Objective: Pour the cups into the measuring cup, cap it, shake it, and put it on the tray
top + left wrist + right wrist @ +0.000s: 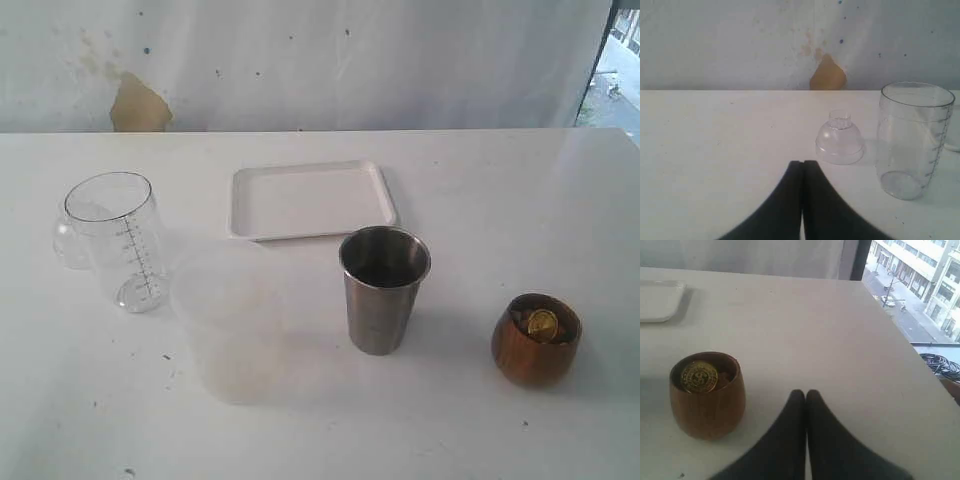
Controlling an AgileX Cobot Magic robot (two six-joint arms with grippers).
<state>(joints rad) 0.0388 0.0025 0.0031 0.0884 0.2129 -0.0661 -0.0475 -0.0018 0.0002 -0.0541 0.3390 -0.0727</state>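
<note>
left pincer [802,163] and right pincer [802,392] pressed together above open table [840,330], wooden cup [707,400] beside the right.

Exterior view: raised, angled down across table [480,200] toward wall [400,60]. Left wrist view: low, close, facing wall; shares measuring cup [912,140] with exterior. Right wrist view: low, close; shares wooden cup [707,395], tray [657,300].

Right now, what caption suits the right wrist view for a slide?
Shut right gripper near the wooden cup holding a gold coin, white tray beyond.
</note>
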